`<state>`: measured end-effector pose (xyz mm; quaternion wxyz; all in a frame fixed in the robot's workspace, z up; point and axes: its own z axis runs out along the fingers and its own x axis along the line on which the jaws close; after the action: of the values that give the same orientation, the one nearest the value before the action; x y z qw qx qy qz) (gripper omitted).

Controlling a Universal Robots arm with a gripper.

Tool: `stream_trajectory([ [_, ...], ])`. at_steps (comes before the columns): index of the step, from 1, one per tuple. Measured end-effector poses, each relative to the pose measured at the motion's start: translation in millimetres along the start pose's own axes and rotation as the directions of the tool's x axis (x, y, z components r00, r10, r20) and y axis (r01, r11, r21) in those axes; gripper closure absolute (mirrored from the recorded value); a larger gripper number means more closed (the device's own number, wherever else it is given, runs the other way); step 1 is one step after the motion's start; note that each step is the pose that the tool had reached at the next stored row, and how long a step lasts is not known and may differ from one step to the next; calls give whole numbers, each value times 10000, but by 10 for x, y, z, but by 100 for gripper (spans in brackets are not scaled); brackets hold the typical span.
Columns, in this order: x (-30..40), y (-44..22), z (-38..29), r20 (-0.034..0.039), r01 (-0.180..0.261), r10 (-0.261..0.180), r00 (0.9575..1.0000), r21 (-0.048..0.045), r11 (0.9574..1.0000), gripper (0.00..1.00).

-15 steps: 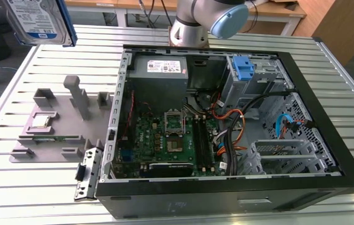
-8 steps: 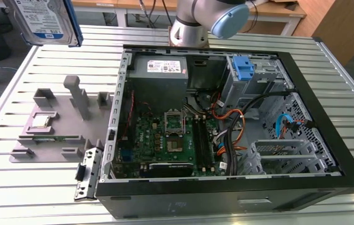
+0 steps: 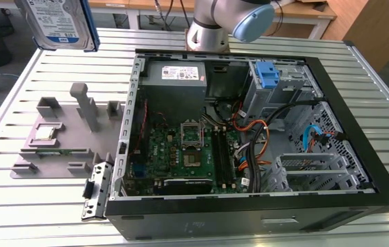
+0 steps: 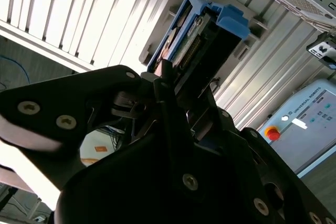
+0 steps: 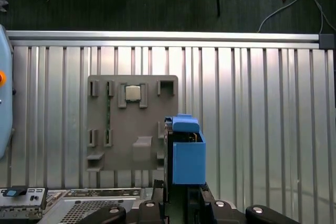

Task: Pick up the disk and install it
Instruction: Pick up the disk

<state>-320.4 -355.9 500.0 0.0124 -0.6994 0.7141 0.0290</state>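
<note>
The disk (image 3: 60, 23) hangs high above the slatted table at the exterior view's far left, upright, with its white-and-blue label facing the camera and a blue carrier frame along its edge. In both wrist views the disk (image 5: 185, 150) (image 4: 202, 30) sticks out from between the black fingers, blue carrier end outward. My gripper (image 5: 181, 195) (image 4: 170, 77) is shut on the disk, which hovers over the grey fixture plate (image 5: 134, 129), well clear of it. The open computer case (image 3: 359, 154) lies to the exterior view's right of the disk.
The case holds a motherboard (image 3: 187, 154), cables, a grey metal box with a white sticker (image 3: 177, 77) and an upright blue latch (image 3: 268, 74) at the drive bay. The grey fixture plate (image 3: 56, 141) carries a small chip. A control pendant (image 4: 304, 124) lies at the table's edge.
</note>
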Motion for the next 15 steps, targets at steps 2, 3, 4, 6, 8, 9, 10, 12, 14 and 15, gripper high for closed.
stream_trajectory([
  [2, -1, -28, -1, 0, 0, 0, 10000, -1, 10000, 65],
  [3, -1, -40, -1, 0, 0, 0, 10000, -1, 10000, 65],
  [4, -1, -54, -2, 0, 0, 0, 10000, -1, 10000, 65],
  [6, -2, -80, -2, 0, 0, 0, 10000, -1, 10000, 65],
  [8, -2, -88, -2, 0, -1, 1, 10000, -1, 10000, 65],
  [9, -2, -88, -2, 0, -2, 2, 10000, 0, 10000, 65],
  [10, -2, -89, -2, 0, 0, 0, 10000, 0, 10000, 65],
  [12, -2, -90, -2, 0, 0, 0, 10000, 0, 10000, 65],
  [14, -2, -91, -2, 0, 0, 0, 10000, 0, 10000, 65],
  [15, -2, -95, -3, -1, 1, -1, 10000, -1, 10000, 65],
])
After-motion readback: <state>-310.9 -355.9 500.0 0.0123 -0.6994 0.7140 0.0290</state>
